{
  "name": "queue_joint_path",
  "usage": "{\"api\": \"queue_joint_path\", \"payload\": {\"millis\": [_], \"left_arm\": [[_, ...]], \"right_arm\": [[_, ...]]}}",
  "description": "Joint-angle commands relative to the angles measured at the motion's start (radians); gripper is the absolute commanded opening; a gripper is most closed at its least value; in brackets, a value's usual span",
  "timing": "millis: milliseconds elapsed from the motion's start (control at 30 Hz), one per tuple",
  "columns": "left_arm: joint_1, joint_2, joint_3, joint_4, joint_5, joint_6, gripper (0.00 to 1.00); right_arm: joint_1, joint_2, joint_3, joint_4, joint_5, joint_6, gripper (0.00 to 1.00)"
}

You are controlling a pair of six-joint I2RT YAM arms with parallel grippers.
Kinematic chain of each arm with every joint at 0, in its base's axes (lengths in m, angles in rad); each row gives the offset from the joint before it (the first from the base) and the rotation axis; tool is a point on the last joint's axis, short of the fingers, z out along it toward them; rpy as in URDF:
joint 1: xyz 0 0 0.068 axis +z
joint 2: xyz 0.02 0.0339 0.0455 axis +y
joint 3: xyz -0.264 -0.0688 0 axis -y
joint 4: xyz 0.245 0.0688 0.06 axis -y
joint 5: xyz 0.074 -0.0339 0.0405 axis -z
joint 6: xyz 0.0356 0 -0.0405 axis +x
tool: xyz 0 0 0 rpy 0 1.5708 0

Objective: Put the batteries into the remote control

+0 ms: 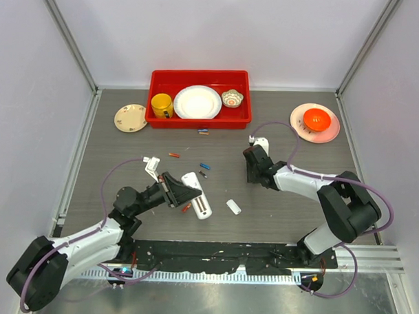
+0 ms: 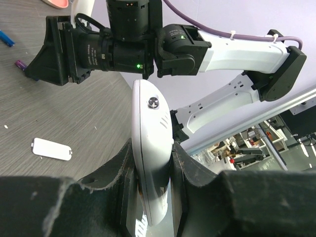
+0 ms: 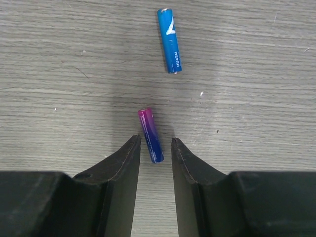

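My left gripper (image 1: 183, 192) is shut on the white remote control (image 1: 200, 201), its fingers clamping the remote's long sides in the left wrist view (image 2: 150, 148). My right gripper (image 1: 250, 165) is open; in the right wrist view (image 3: 155, 143) a magenta-blue battery (image 3: 150, 135) lies on the table with its near end showing between the fingertips, untouched. A blue battery (image 3: 169, 40) lies farther ahead. More batteries lie on the table: an orange one (image 1: 174, 155), a red one (image 1: 186, 207) beside the remote, and a few by the tray (image 1: 203, 131).
A small flat white cover piece (image 1: 233, 207) lies right of the remote. A red tray (image 1: 200, 73) at the back holds a yellow mug, a white plate and a small bowl. A beige plate (image 1: 131, 118) is to its left. A pink plate (image 1: 298, 125) with an orange bowl is at back right.
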Motion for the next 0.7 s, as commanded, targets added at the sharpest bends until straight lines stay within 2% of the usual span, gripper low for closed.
{"api": "queue_joint_path", "payload": {"millis": [0,333,533,667], "left_arm": [[0.0,0.021,0.042,0.087,0.035,0.002,0.0],[0.0,0.069,0.047,0.158,0.041,-0.029,0.0],[0.0,0.067,0.047,0.156,0.035,-0.029,0.0],[-0.002,0.069,0.051,0.156,0.047,-0.027,0.0]], "right_arm": [[-0.008,0.001,0.015,0.046,-0.012,0.009,0.36],[-0.007,0.013,-0.006,0.064,-0.042,0.02,0.28],[-0.007,0.015,-0.009,0.061,-0.052,0.023,0.19],[-0.007,-0.008,-0.008,0.053,-0.066,0.024,0.09]]}}
